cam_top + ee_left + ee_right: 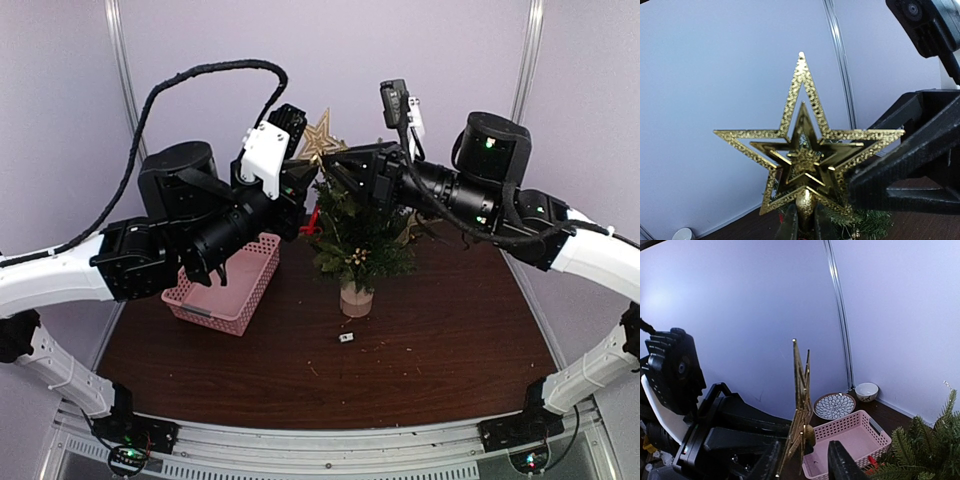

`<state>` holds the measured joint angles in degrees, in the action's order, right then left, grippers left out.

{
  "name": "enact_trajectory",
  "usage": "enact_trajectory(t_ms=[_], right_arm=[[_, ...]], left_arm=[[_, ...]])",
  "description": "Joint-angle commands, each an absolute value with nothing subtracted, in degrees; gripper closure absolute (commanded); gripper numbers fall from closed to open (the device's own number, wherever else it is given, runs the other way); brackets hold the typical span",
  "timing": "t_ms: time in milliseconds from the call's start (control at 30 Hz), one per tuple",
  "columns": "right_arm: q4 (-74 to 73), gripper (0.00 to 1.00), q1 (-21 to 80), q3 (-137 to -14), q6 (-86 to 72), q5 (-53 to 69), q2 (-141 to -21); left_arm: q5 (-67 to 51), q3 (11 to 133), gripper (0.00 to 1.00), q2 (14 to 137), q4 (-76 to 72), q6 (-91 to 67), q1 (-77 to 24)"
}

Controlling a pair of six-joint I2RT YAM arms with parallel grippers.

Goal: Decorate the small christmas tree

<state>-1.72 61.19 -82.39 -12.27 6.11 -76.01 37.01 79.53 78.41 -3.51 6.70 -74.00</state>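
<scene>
Step in hand: putting the gold star on top of the small christmas tree; this is my judgement from how both arms meet at the crown.
Tree: it stands upright on its pale stump near the middle of the table.
Star: upright, at 12 o'clock of the tree in the top view, with green twigs just under it. Whether its stem already sits on the tip, I cannot tell.
Left gripper: it reaches in from 9 o'clock. Its two fingers stand tight at both sides of the star's golden stem, so it appears clenched on the star.
Right gripper: it reaches in from 3 o'clock. Its fingers stand apart with the thin edge of the star between them, and a gap shows on one side, so I read it as released.
Other things: the pink basket lies at 9 o'clock of the tree, with nothing in it. A patterned plate and a small bowl are behind it at the wall. A small scrap lies at 6 o'clock of the stump.
Next move: probably to close the right gripper on the star, then open the left one. The star must be kept vertical, and the tree should not be pushed, because the base is narrow.
Risk: if the star is let go before it is seated, it may lean or fall.
</scene>
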Motion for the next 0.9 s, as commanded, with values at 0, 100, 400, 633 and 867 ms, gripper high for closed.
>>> enact_trajectory(t_ms=[0, 100, 400, 633, 867], right_arm=[[3.0, 0.7, 61.8, -83.9, -11.7, 2.7, -76.6], [4.1, 0.75, 61.9, -83.9, -11.6, 2.7, -77.0], [4.9, 1.0, 61.9, -84.1, -10.4, 2.2, -77.1], [4.9, 1.0, 61.8, -82.9, -5.7, -1.4, -74.0], [2.1, 1.0, 59.2, -82.7, 1.8, -4.4, -69.7]], left_arm=[[36.0, 81.6, 1.0, 79.1, -7.9, 6.0, -74.3], [35.9, 81.6, 1.0, 79.4, -8.1, 6.1, -74.3], [35.3, 81.9, 1.0, 79.5, -8.2, 6.1, -74.3], [34.7, 79.4, 0.29, 76.7, -8.1, 3.8, -74.4], [35.1, 78.8, 0.03, 73.5, -0.6, 2.0, -73.9]])
